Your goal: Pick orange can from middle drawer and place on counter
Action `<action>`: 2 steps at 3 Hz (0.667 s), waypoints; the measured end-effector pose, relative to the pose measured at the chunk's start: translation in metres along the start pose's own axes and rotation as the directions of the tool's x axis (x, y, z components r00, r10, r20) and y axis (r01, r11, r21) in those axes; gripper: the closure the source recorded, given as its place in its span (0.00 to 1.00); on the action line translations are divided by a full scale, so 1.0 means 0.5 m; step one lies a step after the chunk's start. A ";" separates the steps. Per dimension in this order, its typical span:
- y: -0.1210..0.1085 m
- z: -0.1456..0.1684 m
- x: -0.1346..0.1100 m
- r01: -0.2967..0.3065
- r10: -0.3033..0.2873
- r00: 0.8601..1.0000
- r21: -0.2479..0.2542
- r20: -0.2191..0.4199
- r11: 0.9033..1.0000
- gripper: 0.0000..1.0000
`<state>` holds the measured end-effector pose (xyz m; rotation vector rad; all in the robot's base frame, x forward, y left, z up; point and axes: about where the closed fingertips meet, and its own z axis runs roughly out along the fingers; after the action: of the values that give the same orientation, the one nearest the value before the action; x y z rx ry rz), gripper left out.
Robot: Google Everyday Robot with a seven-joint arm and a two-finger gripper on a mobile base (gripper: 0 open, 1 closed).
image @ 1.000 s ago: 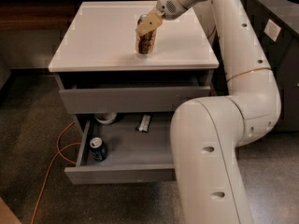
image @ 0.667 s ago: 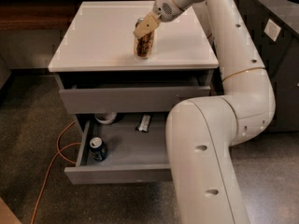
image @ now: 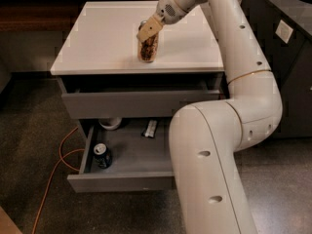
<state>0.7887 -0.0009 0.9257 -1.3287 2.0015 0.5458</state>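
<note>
The orange can stands upright on the counter, near its middle and toward the front edge. My gripper comes down from the upper right and is opening at the top of the orange can; one tan finger covers the can's silver top. The middle drawer is pulled open below, and my arm hides its right part.
In the middle drawer lie a dark blue-black can, a white round dish and a small packet. The top drawer is slightly ajar. An orange cable runs on the floor at the left. A dark countertop stands at the right.
My gripper and the orange can have moved slightly left and down, closer to the counter's surface. The drawer's contents have not moved.
</note>
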 end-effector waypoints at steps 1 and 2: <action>-0.002 0.010 -0.002 -0.001 0.001 1.000 0.000 0.003 1.000 0.15; -0.003 0.020 -0.004 -0.002 0.002 1.000 -0.001 0.006 1.000 0.00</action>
<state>0.7938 0.0062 0.9204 -1.3247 1.9977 0.5514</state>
